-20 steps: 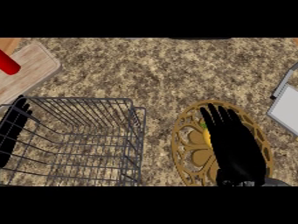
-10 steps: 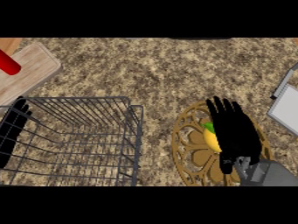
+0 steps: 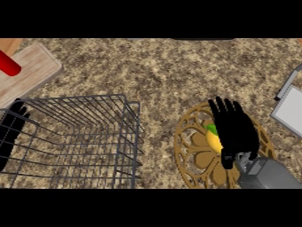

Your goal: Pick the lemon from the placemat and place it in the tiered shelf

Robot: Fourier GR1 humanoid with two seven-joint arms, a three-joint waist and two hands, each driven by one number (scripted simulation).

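Lemon (image 3: 213, 138) lies on the placemat (image 3: 191, 153), half hidden under the right hand (image 3: 235, 133), whose fingers (image 3: 222, 108) are straight, not curled round it. Closing off-centre could roll it away from the shelf (image 3: 81, 133).

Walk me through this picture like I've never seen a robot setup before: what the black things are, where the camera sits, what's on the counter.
The camera sits at the robot's head, looking steeply down at a speckled stone counter. The black shapes are its hands on grey forearms. The right robot hand lies with straight fingers over a yellow lemon on a round golden openwork placemat; it has not closed on it. The left robot hand rests open at the left edge, behind the dark wire tiered shelf, where the lemon should go. Also there: a red cylindrical can on a wooden cutting board, and a grey metal tray at the right.
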